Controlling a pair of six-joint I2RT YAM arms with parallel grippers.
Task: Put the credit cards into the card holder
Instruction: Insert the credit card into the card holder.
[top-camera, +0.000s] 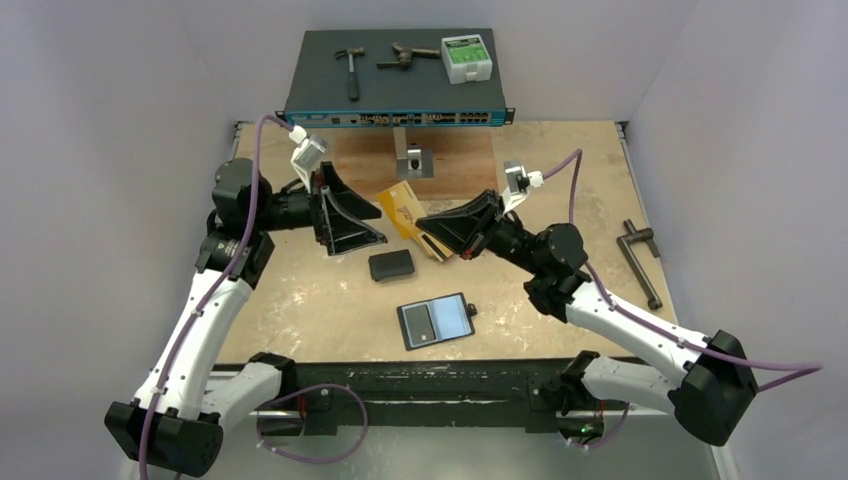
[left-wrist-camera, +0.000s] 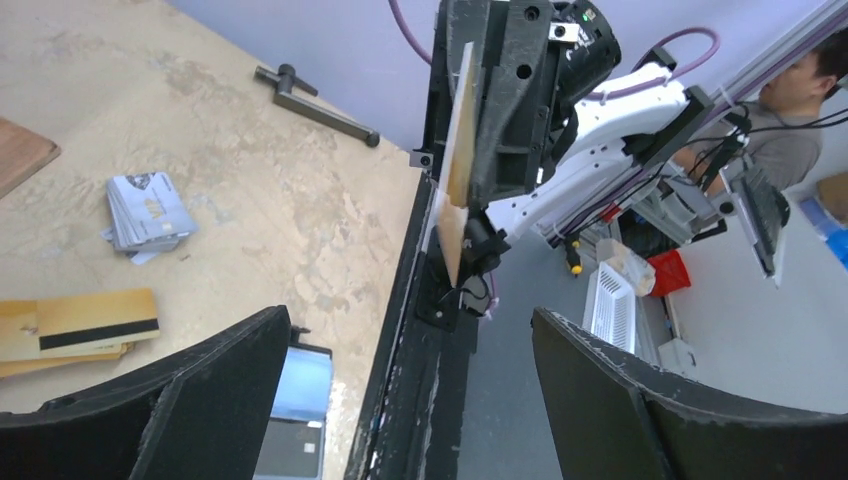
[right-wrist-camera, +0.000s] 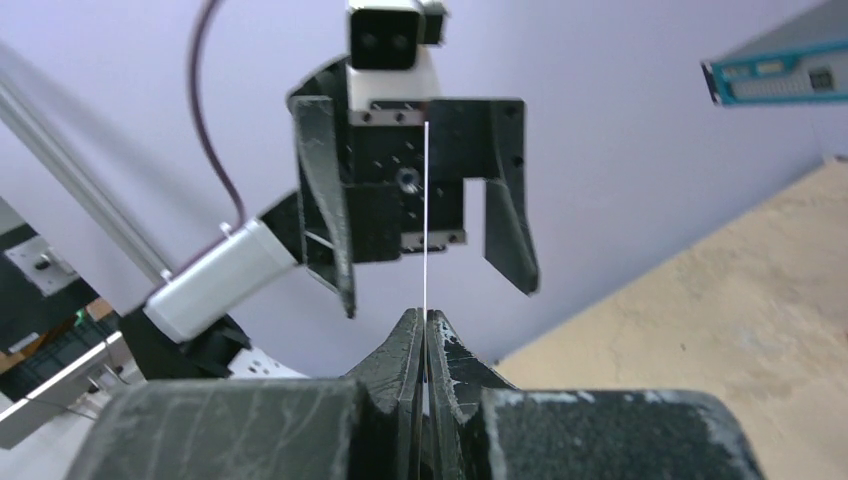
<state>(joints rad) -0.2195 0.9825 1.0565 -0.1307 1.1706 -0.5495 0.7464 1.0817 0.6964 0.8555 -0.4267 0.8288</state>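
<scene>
My right gripper (top-camera: 440, 228) is shut on a gold-orange credit card (top-camera: 400, 205) and holds it on edge above the table. The card shows edge-on in the left wrist view (left-wrist-camera: 458, 150) and as a thin line in the right wrist view (right-wrist-camera: 426, 230), above my shut right gripper (right-wrist-camera: 425, 315). My left gripper (top-camera: 380, 225) is open and empty, facing the card's free edge close in front of it (left-wrist-camera: 410, 400). The card holder (top-camera: 437, 320) lies open on the table, snap tab to the right. More gold cards (left-wrist-camera: 80, 325) and a silver-grey stack (left-wrist-camera: 148, 212) lie on the table.
A plain black pouch (top-camera: 391, 265) lies left of the card holder. A network switch (top-camera: 395, 85) at the back carries a hammer, tools and a white-green box. A metal bracket (top-camera: 410, 160) stands on a wood board. A metal wrench (top-camera: 640, 262) lies at the right.
</scene>
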